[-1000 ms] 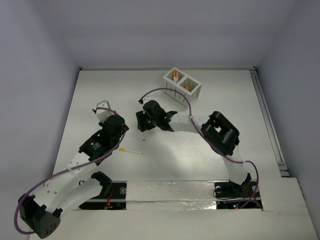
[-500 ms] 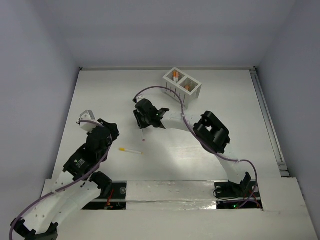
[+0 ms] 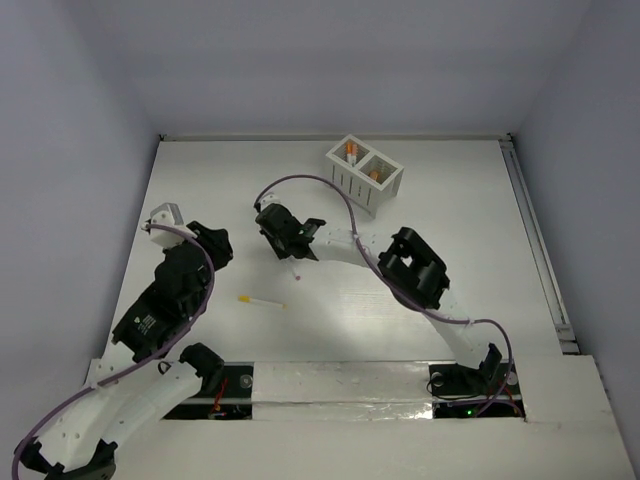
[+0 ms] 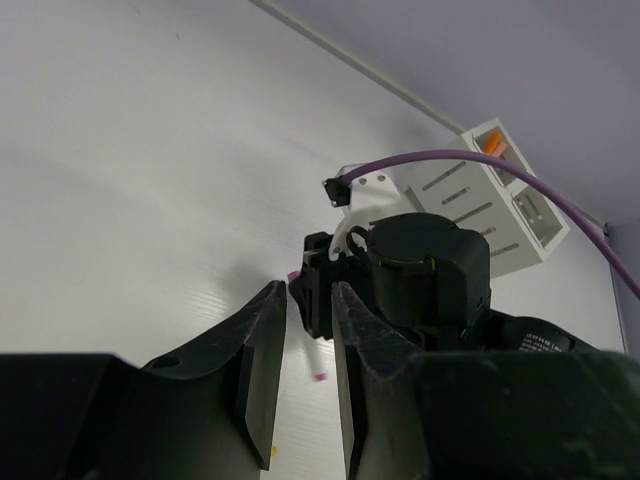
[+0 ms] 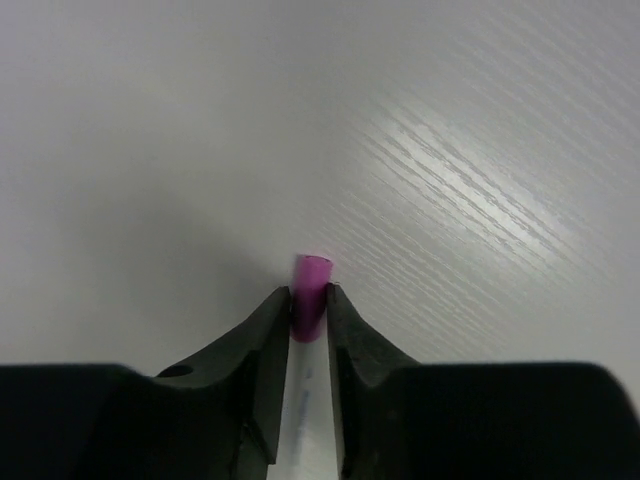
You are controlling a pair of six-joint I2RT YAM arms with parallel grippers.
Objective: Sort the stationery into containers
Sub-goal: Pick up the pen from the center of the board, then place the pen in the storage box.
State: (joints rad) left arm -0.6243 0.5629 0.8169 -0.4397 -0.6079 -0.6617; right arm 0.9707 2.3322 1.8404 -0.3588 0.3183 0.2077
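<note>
My right gripper (image 5: 309,300) is shut on the magenta end of a thin white pen (image 5: 312,272), low over the table. From above, that gripper (image 3: 287,250) is left of the table's middle, and the pen (image 3: 295,270) sticks out below it. A second white pen with a yellow end (image 3: 261,300) lies flat on the table nearer the arms. The white slatted container (image 3: 364,172) stands at the back with orange sticks (image 3: 351,153) in both compartments. My left gripper (image 3: 215,242) hangs at the left, its jaws a narrow gap apart and empty (image 4: 308,305), facing the held pen (image 4: 312,355).
The right arm's purple cable (image 3: 310,182) loops up toward the container (image 4: 500,190). Grey walls close in the table on the left, back and right. A rail (image 3: 530,230) runs along the table's right edge.
My right gripper has closed on the magenta-ended pen and shifted slightly left. The left arm has drawn back to the left, away from the yellow-ended pen.
</note>
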